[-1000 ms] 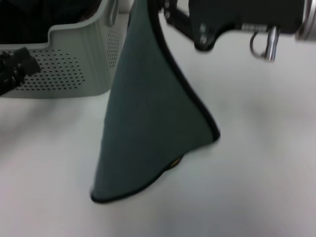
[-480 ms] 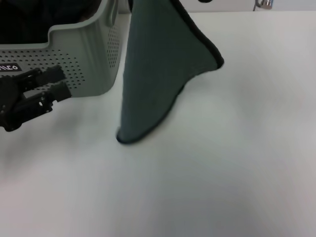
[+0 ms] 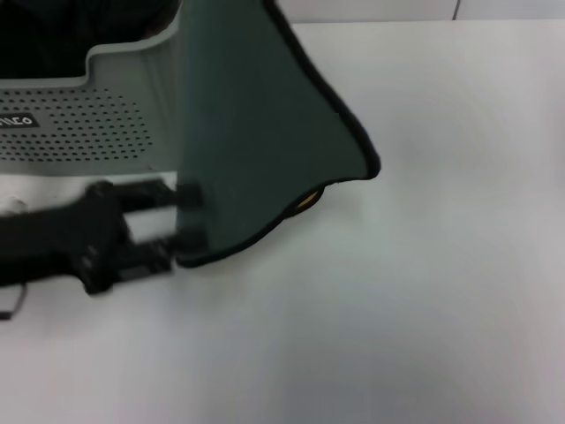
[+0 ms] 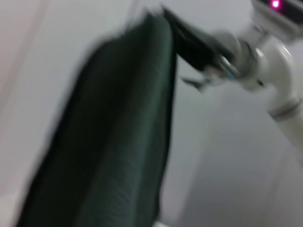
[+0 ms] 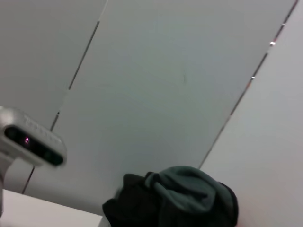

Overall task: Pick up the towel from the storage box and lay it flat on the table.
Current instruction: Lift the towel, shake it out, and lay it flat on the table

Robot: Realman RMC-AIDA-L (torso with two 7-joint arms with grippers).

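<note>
Honestly, the left gripper point(image 3: 187, 216), jaws wide at the hanging towel point(image 3: 256, 132) edge, could miss; right gripper point(image 4: 163, 16) clamps its top.

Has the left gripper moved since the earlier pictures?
Yes. The left gripper has moved rightward past the storage box, reaching the towel lower edge.
</note>
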